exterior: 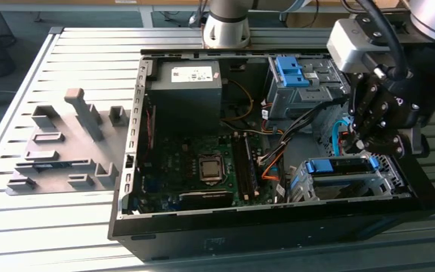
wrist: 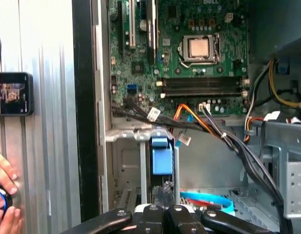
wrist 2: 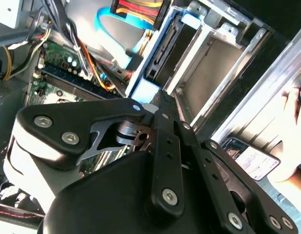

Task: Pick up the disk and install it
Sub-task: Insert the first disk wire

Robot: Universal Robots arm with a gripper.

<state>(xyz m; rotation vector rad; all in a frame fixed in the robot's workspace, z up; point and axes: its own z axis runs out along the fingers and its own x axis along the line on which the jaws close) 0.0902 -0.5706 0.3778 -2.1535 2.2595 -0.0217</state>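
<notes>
So the disk [exterior: 337, 166] is down in the metal drive cage [exterior: 301, 182], in the corner of the open PC case [exterior: 138, 170], roughly 4 o'clock in the exterior view. Only its blue plastic frame edge really shows, and in the first wrist view that blue strip [wrist: 161, 157] stands on edge between the cage's thin sheet-metal walls.

The gripper [exterior: 362, 148] hangs just over it, at about 3 o'clock. Honestly can't tell whether it's clamped on anything or loose.

Handling-wise I'd guess the disk is a stiff, dense little slab, heavy for its size, with smooth metal faces that could slip. It probably doesn't like knocks either. The long side rails of the blue frame look like the sane place to grab it, not the flexy end tab.

Around it there's the green motherboard [exterior: 202, 164] at 7 o'clock, the matte grey power supply box [exterior: 186, 90] at 11, and floppy orange and black cables [exterior: 274, 150] running close to the cage. All of it sits on a ribbed aluminium table [exterior: 51, 226].
</notes>
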